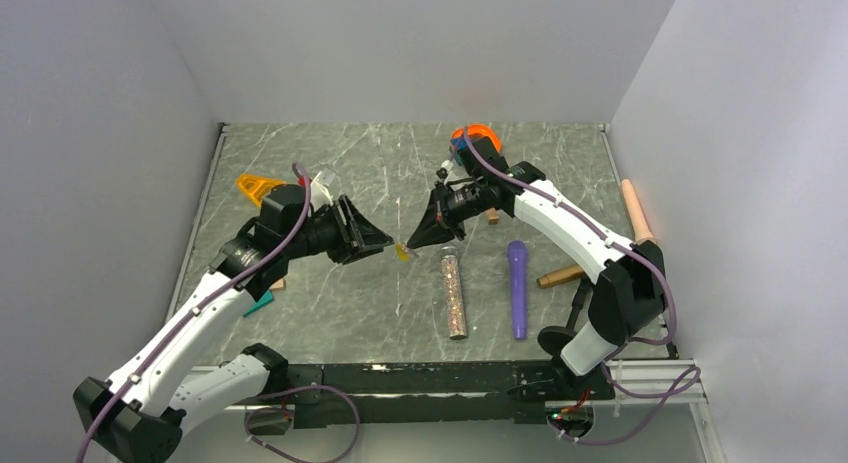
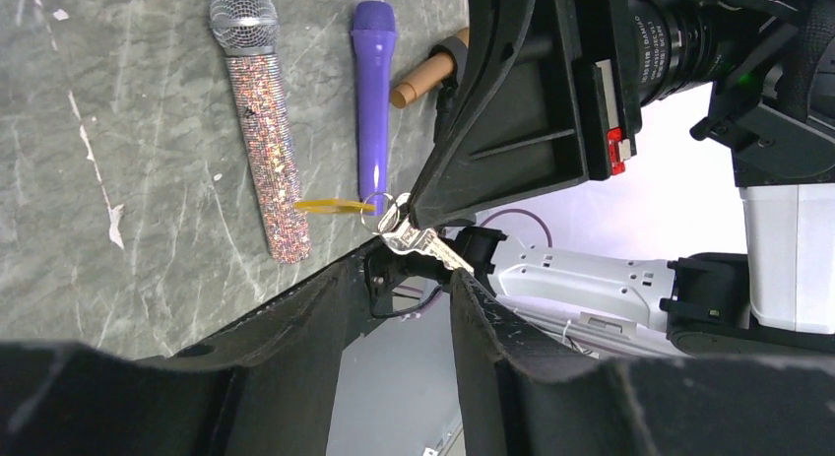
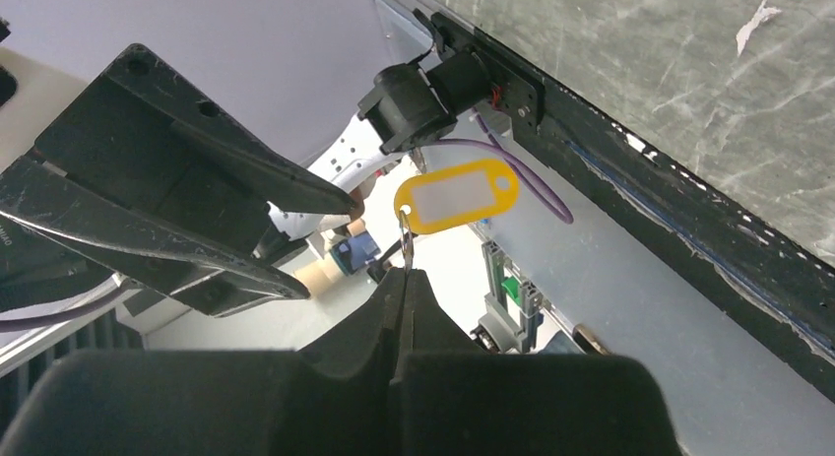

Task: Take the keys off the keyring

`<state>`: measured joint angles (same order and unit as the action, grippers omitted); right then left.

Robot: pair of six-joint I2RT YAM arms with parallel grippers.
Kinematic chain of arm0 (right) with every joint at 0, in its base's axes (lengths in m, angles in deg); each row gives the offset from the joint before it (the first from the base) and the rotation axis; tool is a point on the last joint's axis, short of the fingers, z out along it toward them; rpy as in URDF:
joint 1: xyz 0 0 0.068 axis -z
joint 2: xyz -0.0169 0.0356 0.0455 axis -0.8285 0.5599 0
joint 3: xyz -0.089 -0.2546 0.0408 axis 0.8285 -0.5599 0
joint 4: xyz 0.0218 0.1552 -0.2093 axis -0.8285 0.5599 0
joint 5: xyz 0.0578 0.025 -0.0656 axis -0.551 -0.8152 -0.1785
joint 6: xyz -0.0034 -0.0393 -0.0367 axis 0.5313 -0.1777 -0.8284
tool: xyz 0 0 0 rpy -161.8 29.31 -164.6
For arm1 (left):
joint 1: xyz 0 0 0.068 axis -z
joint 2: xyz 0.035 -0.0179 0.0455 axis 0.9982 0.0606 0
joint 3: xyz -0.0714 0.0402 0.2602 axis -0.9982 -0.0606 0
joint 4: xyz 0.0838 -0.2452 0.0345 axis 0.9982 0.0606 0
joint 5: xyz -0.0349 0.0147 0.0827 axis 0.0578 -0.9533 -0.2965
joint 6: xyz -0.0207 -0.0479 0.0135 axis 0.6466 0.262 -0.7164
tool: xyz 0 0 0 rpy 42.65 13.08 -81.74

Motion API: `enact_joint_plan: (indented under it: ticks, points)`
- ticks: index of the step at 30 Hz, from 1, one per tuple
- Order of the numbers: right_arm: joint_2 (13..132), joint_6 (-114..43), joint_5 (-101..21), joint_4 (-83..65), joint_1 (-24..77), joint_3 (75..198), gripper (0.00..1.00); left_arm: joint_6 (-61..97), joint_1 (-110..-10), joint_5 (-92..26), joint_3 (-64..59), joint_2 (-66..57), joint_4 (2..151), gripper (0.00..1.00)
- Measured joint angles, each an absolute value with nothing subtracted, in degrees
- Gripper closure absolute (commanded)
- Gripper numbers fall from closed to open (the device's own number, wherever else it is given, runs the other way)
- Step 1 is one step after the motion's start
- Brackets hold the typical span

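My right gripper (image 3: 406, 274) is shut on a thin metal keyring (image 3: 404, 237) and holds it in the air above the table's middle. A yellow plastic tag (image 3: 458, 195) hangs from the ring and also shows in the top view (image 1: 402, 252). Silver keys (image 2: 425, 242) hang from the same ring (image 2: 379, 208) in the left wrist view. My left gripper (image 2: 414, 264) is open, its fingertips just short of the keys. In the top view the left gripper (image 1: 385, 245) and right gripper (image 1: 415, 243) nearly meet tip to tip.
On the marble table (image 1: 330, 313) lie a glittery microphone (image 1: 454, 295), a purple cylinder (image 1: 517, 288) and a tan wooden peg (image 1: 560, 276). An orange triangular frame (image 1: 257, 187) lies at the back left and an orange-and-blue object (image 1: 475, 140) at the back.
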<state>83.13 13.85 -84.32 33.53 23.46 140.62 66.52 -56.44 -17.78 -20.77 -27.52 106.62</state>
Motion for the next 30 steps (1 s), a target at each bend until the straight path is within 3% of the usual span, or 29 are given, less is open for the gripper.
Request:
enact_joint_plan:
  ticks: [30]
  points:
    - [79.5,18.8,-87.4,20.7,23.5,141.7,1.0,71.0,-56.4,-15.0,-23.7,-28.5,92.3,0.61]
